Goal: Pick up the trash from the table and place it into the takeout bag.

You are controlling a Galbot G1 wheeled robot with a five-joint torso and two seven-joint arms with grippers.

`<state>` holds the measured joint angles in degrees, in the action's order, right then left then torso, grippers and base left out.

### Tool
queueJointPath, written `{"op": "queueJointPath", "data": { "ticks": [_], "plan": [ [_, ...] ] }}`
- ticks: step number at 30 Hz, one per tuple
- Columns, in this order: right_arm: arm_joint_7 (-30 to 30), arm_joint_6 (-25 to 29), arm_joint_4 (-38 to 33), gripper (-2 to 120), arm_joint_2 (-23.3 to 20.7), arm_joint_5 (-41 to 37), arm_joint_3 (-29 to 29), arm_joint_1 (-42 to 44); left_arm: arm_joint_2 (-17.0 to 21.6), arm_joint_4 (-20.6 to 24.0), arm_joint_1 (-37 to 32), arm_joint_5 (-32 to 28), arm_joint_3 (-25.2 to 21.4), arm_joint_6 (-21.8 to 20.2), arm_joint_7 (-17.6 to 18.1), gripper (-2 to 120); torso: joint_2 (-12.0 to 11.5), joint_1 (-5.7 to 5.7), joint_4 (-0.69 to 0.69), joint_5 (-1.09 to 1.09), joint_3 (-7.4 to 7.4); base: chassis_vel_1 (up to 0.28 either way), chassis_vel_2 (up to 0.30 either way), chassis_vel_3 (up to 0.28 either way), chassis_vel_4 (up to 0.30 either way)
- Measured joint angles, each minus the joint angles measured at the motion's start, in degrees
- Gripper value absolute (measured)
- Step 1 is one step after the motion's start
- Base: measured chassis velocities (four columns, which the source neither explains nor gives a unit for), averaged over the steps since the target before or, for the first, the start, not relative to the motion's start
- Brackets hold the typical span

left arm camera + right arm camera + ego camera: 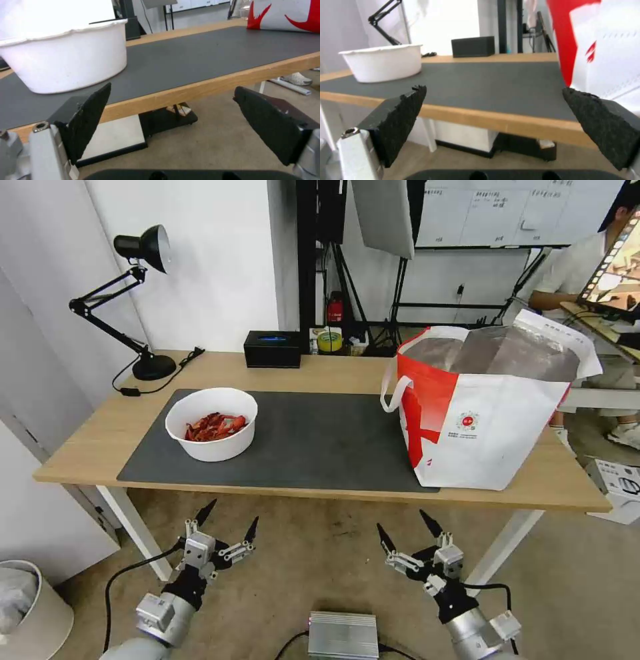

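Head view: the bowl (211, 433) of red shells sits on the mat (313, 440) toward the left of the surface (87, 437), and the bag (483, 407) stands open at the right end, foil lining showing. The bowl is the one piece of trash in sight here, so by my reading it is what is left to carry over. The left end effector (228, 524) and right end effector (405, 525) hang below the front edge, both spread wide and empty (neither is near the bowl).

Left wrist view: the left end effector (173, 100) gapes level with the surface edge, the bowl (65, 55) close beyond one finger, and the bag's (286, 15) red print far off. The shells are hidden behind the bowl wall.

Right wrist view: the right end effector (493, 100) is just as open, with the bag (603, 50) close beside it and the bowl (383, 62) well apart, the bag's mouth out of view.
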<state>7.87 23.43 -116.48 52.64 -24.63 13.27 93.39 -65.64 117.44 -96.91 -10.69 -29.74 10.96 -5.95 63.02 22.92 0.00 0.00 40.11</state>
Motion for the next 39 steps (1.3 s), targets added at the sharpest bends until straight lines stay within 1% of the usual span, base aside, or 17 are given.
{"op": "queueJointPath", "data": {
  "ticks": [15,19,21,22,25,26,27,28,29,30,31,33,34,35,37,38,39],
  "plan": [
    [0.6,-1.0,-0.2,100,-0.4,0.0,0.2,-0.2,0.2,-0.5,0.5,-0.7,-0.1,0.1,0.0,100,0.0,0.00,0.00,0.00,0.00,0.000,0.000,0.000,0.000],
    [0.6,-1.0,-0.3,100,-0.4,0.0,0.2,-0.2,1.1,-0.1,2.5,-3.4,-0.9,-1.3,1.5,100,0.0,0.00,0.01,0.00,0.00,0.000,0.000,0.000,0.000],
    [0.6,-1.0,-0.3,100,-0.4,0.0,0.2,-0.2,3.1,0.6,4.9,-6.4,-2.0,-3.2,3.1,100,0.0,0.00,0.00,-0.02,0.00,0.000,0.000,0.000,0.000],
    [0.6,-1.0,-0.3,100,-0.4,0.0,0.2,-0.2,3.1,0.6,4.9,-6.4,-2.0,-3.2,3.1,100,0.0,0.00,0.00,-0.02,0.00,0.000,0.000,0.000,0.000],
    [0.6,-1.0,-0.3,100,-0.4,0.0,0.2,-0.2,10.5,2.3,9.7,-15.4,-5.7,-8.5,6.3,100,0.0,0.00,-0.02,-0.02,0.00,0.000,0.000,0.000,0.000],
    [0.6,-1.0,-0.3,100,-0.4,0.0,0.2,-0.2,10.5,2.3,9.7,-15.4,-5.7,-8.5,6.3,100,0.0,0.00,-0.02,-0.02,0.00,0.000,0.000,0.000,0.000],
    [0.6,-1.0,-0.3,100,-0.4,0.0,0.2,-0.2,12.7,2.5,10.5,-18.6,-7.7,-10.0,7.0,100,0.0,0.01,-0.02,-0.01,0.00,0.000,0.000,0.000,0.000],
    [0.6,-1.0,-0.3,100,-0.4,0.0,0.2,-0.2,14.7,2.4,11.3,-21.1,-8.8,-11.4,7.5,100,0.0,0.01,0.02,0.01,0.00,0.000,0.000,0.000,0.000],
    [0.6,-1.0,-0.3,100,-0.4,0.0,0.2,-0.2,16.8,1.9,12.4,-23.6,-9.4,-12.8,8.0,100,0.0,0.01,0.02,0.01,0.00,0.000,0.000,0.000,0.000],
    [0.6,-1.0,-0.3,100,-0.4,0.0,0.2,-0.2,16.8,1.9,12.4,-23.6,-9.4,-12.8,8.0,100,0.0,0.01,0.02,0.01,0.00,0.000,0.000,0.000,0.000],
    [0.6,-1.0,-0.3,100,-0.4,0.0,0.2,-0.2,18.4,1.4,13.4,-25.5,-9.5,-13.9,8.4,100,0.0,0.01,0.02,-0.01,0.00,0.000,0.000,0.000,0.000],
    [0.6,-1.0,-0.3,100,-0.4,0.0,0.2,-0.2,22.4,-0.2,16.4,-30.4,-8.8,-16.9,9.4,100,0.0,0.01,-0.01,-0.01,0.00,0.000,0.000,0.000,0.000],
    [0.6,-1.0,-0.3,100,-0.4,0.0,0.2,-0.2,22.4,-0.2,16.4,-30.4,-8.8,-16.9,9.4,100,0.0,0.01,-0.01,-0.01,0.00,0.000,0.000,0.000,0.000],
    [0.6,-1.1,-0.3,100,-0.4,-0.1,0.2,-0.2,24.6,-1.5,18.9,-33.6,-7.2,-19.1,10.4,100,0.0,0.01,0.00,-0.02,0.00,0.000,0.000,0.000,0.000],
    [0.6,-1.1,-0.3,100,-0.4,-0.1,0.2,-0.2,27.2,-3.1,23.5,-38.5,-4.1,-22.5,12.3,100,0.0,0.01,0.00,-0.01,0.00,0.000,0.000,0.000,0.000],
    [0.6,-1.1,-0.3,100,-0.4,-0.1,0.2,-0.2,27.2,-3.1,23.5,-38.5,-4.1,-22.5,12.3,100,0.0,0.01,0.00,-0.01,0.00,0.000,0.000,0.000,0.000],
    [0.6,-1.1,-0.3,100,-0.4,-0.1,0.2,-0.2,28.0,-4.0,25.9,-40.2,-2.8,-24.1,12.7,100,0.0,0.01,0.00,-0.01,0.00,0.000,0.000,0.000,0.000]
  ]
}}
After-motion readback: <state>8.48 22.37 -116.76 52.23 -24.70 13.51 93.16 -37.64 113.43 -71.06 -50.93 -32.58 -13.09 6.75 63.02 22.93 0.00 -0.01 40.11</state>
